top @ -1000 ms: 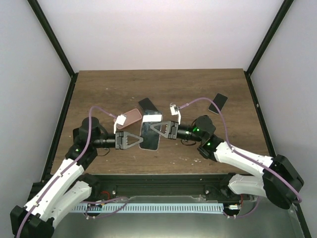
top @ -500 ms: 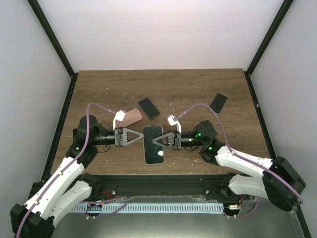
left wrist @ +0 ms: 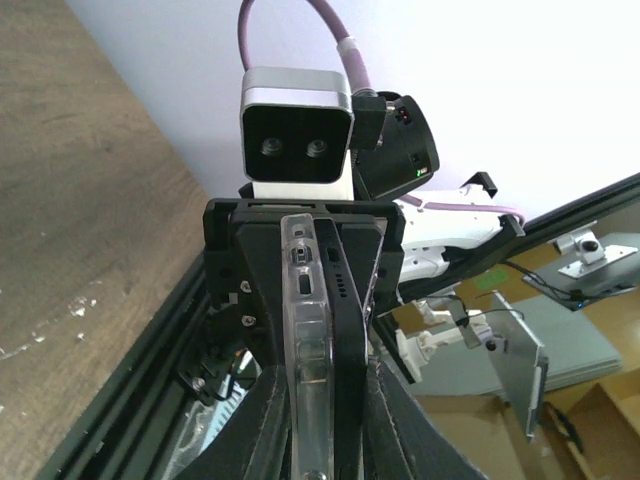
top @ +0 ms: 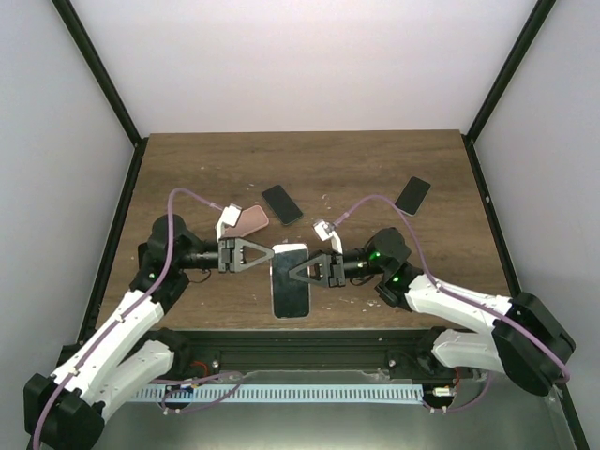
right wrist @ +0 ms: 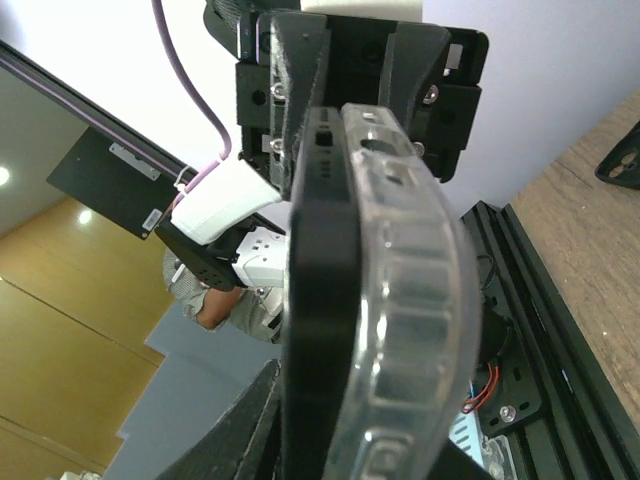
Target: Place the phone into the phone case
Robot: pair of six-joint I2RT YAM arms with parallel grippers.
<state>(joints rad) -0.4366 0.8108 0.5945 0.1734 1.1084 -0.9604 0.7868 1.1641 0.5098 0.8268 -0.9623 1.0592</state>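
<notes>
You hold the phone [top: 291, 292] and clear case [right wrist: 400, 330] stacked together above the counter [top: 375, 178]. The left hand [top: 265, 255] clamps the phone's left edge and the right hand [top: 296, 272] its right, both closed across the pair, apparently to press it home. Seating looks incomplete.

No word, brand, number or sign can be read in any view. The phone [top: 291, 286], at the centre of the top view, shows only a dark face with glare. At the left of the right wrist view, two small pale stickers [right wrist: 125, 158] sit on a dark panel [right wrist: 95, 182]; any print on them is too small to read.
</notes>
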